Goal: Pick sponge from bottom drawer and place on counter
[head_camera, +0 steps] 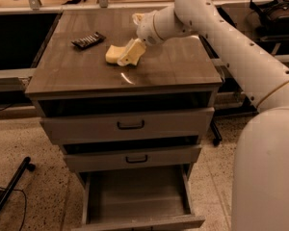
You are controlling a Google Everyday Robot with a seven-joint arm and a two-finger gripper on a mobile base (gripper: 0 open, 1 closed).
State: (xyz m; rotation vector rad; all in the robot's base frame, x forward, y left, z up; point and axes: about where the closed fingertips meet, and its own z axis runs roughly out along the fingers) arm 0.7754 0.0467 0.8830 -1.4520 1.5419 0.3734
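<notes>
The pale-yellow sponge [112, 53] is low over the counter [173, 66], near its middle, and seems to touch the surface. My gripper [124, 57] reaches in from the right and is open at the sponge's right end. The bottom drawer [135, 196] is pulled open below, and its flat interior shows nothing inside.
A dark flat wrapped bar [88, 39] lies on the counter to the left of the sponge. The two upper drawers [130, 125] with black handles are partly open. A black leg [9, 191] and a cable lie on the floor at the left. My arm's white body fills the right side.
</notes>
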